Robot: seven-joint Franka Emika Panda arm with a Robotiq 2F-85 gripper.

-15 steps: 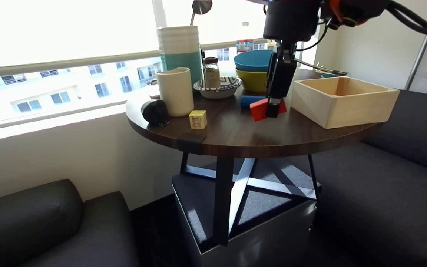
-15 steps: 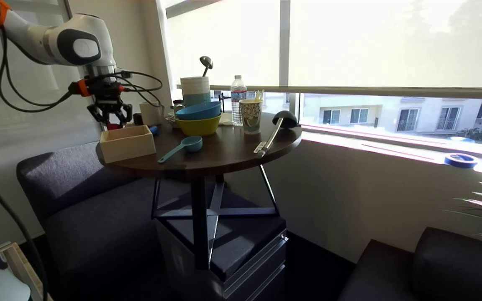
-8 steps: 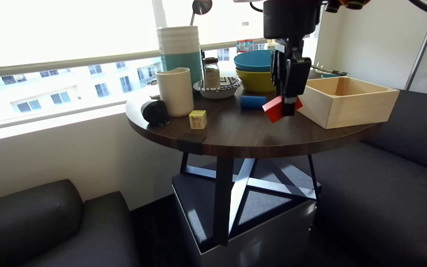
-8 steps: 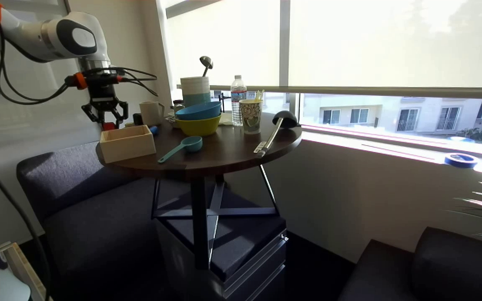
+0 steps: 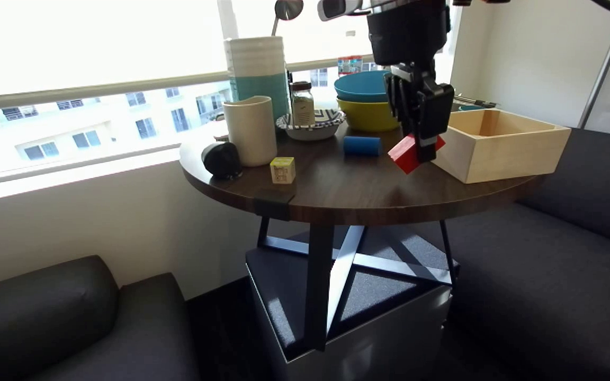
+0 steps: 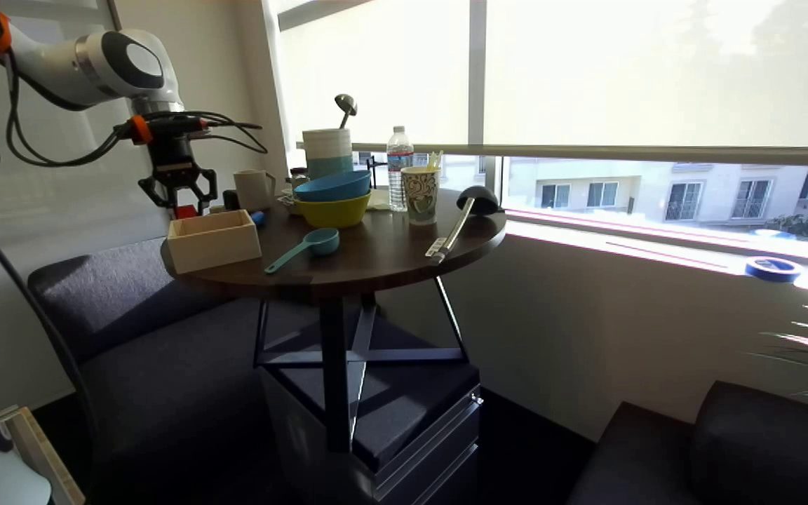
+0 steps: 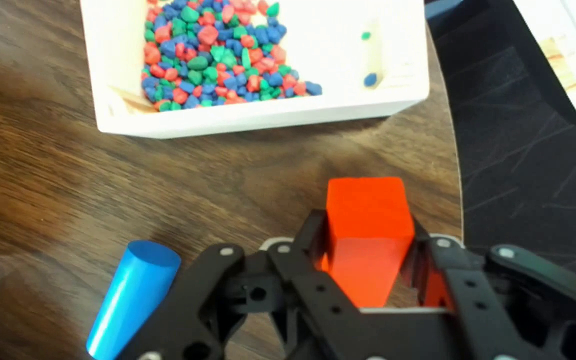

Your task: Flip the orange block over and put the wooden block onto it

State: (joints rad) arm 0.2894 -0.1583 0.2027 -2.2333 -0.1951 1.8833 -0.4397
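Note:
The orange block (image 5: pixel 404 154) is held tilted, seemingly a little above the dark round table, beside the open wooden tray. My gripper (image 5: pixel 425 152) is shut on it. In the wrist view the gripper (image 7: pixel 365 230) has a finger on either side of the orange block (image 7: pixel 369 210), whose one end faces the camera. In an exterior view the gripper (image 6: pixel 186 205) shows behind the tray with a red bit of the orange block (image 6: pixel 184 211). The wooden block (image 5: pixel 283 172) sits on the table near the front edge, apart from the gripper. It is out of the wrist view.
The wooden tray (image 5: pixel 517 156) holds coloured pebbles, close beside the held block. A blue cylinder (image 5: pixel 362 146) lies on the table (image 5: pixel 347 190). A white mug (image 5: pixel 252 132) and a black round object (image 5: pixel 221 160) stand near the wooden block. Stacked bowls (image 5: pixel 364 114) stand behind.
My gripper has moved with the orange block toward the tray, rightward in an exterior view, and has turned and tilted. The blue cylinder is now uncovered. The wooden block has not moved.

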